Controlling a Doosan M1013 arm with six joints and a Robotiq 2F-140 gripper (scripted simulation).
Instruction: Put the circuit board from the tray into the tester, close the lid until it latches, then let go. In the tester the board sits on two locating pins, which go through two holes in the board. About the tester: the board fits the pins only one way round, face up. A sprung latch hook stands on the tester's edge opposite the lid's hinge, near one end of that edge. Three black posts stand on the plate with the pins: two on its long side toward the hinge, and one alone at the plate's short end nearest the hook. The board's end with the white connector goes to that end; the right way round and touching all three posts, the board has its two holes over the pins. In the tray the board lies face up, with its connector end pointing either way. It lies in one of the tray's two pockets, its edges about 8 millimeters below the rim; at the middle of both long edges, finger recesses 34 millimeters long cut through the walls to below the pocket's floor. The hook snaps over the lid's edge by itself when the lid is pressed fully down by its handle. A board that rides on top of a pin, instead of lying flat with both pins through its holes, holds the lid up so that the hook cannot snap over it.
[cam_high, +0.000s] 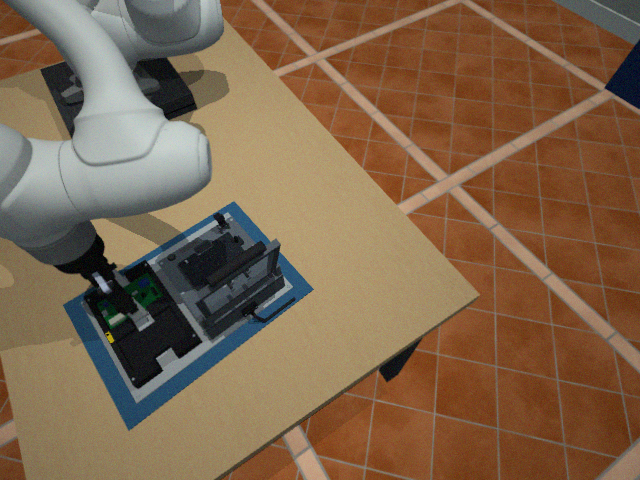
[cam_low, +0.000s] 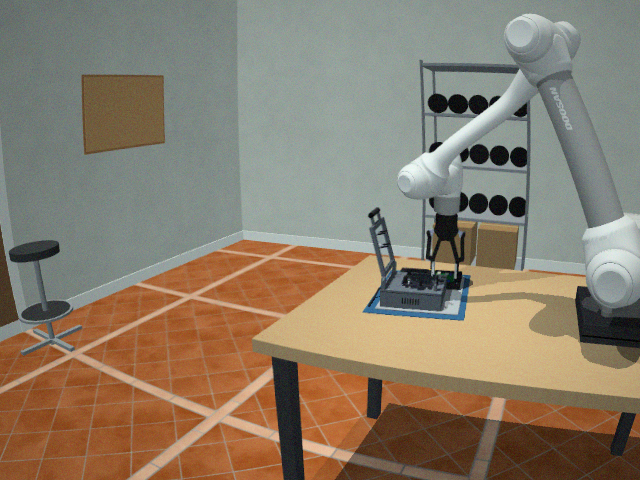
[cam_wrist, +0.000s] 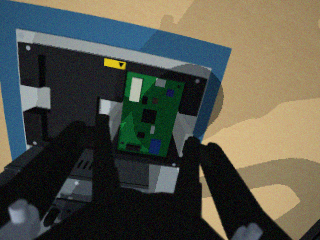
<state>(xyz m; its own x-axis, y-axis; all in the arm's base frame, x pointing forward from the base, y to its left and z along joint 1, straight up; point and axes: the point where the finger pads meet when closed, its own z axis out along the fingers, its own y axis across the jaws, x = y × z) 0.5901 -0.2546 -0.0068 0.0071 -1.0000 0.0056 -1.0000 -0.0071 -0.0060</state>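
Observation:
The green circuit board lies face up in one pocket of the black tray. Its white connector is at the end away from the tester. My gripper reaches down at the finger recesses and looks open around the board's two long edges, near their middle. The tips are partly hidden. The grey tester stands beside the tray; its lid stands open, with a dark handle on top. The latch hook stands opposite the hinge.
The tray's other pocket holds nothing. A yellow label marks the tray's edge. Tray and tester stand on a blue-bordered mat. The raised lid stands on the tester's far side from the robot base. The wooden table surrounds the mat.

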